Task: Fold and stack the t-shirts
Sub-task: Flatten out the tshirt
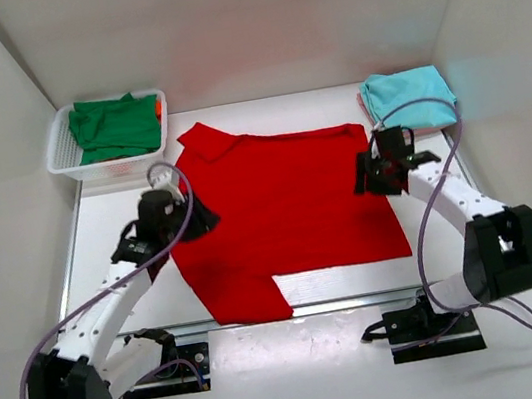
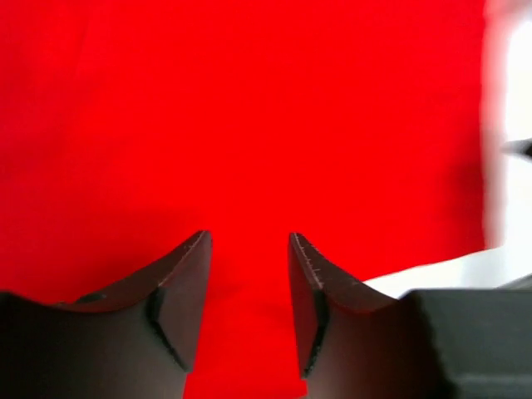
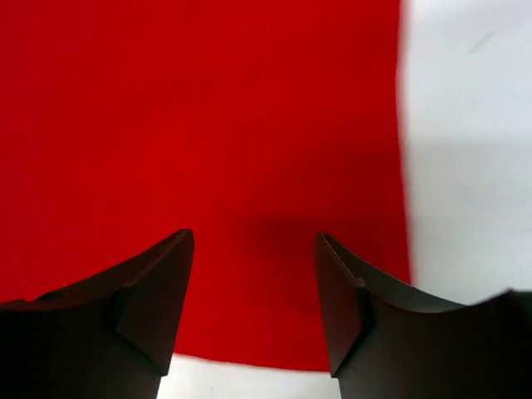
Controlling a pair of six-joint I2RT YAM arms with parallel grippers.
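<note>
Red tee (image 1: pixel 287 206) lies spread mid-frame; your left hand (image 2: pixel 249 241) and right hand (image 3: pixel 253 237) hang over its edges, fingers apart.

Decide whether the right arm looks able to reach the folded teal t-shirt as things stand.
Probably yes. The right gripper hangs open over the red t-shirt's edge, and the teal t-shirt lies just beyond it with nothing between them.

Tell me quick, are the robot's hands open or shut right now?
Left gripper: open, over the red t-shirt, holding nothing.
Right gripper: open, holding nothing.
</note>
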